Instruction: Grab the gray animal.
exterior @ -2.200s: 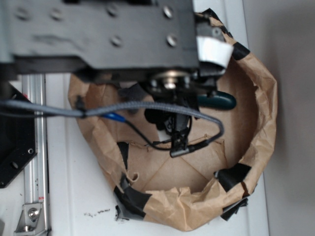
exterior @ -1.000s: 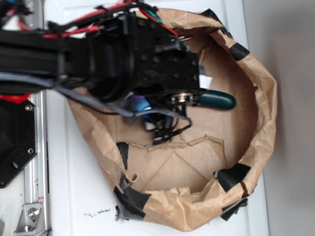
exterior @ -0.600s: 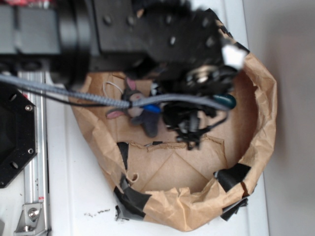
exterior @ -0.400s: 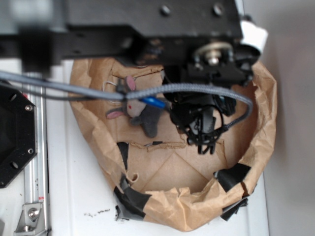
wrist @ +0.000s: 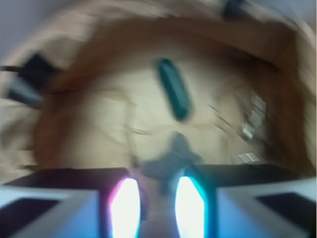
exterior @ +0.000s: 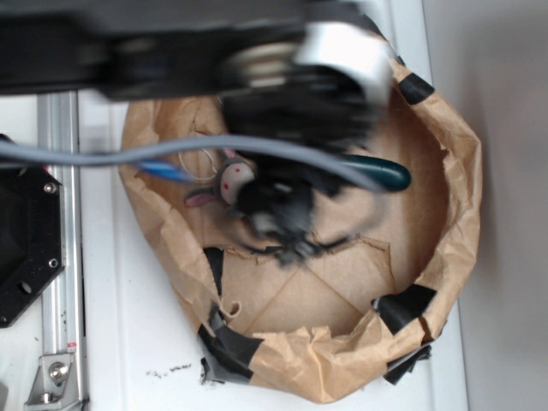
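Observation:
The gray animal (exterior: 228, 183) lies in the left part of a brown paper bag. Its cream face with red dots and one pink-lined ear show; its body is hidden under my gripper (exterior: 287, 229), which hangs blurred right over it. In the wrist view, the gray animal (wrist: 171, 159) lies just ahead of the fingertips, in line with the gap. My gripper (wrist: 157, 204) is open and empty, and its two bright fingers (wrist: 125, 207) stand apart. Both views are smeared by motion.
A dark green oblong case (exterior: 381, 174) lies to the right of the animal and shows farther ahead in the wrist view (wrist: 173, 90). The crumpled bag wall (exterior: 458, 205) with black tape patches rings everything. A gray cable (exterior: 128, 154) crosses the bag's left side.
My gripper has swung left from over the green case side to right over the gray animal, now covering its body. The animal and the case have not moved.

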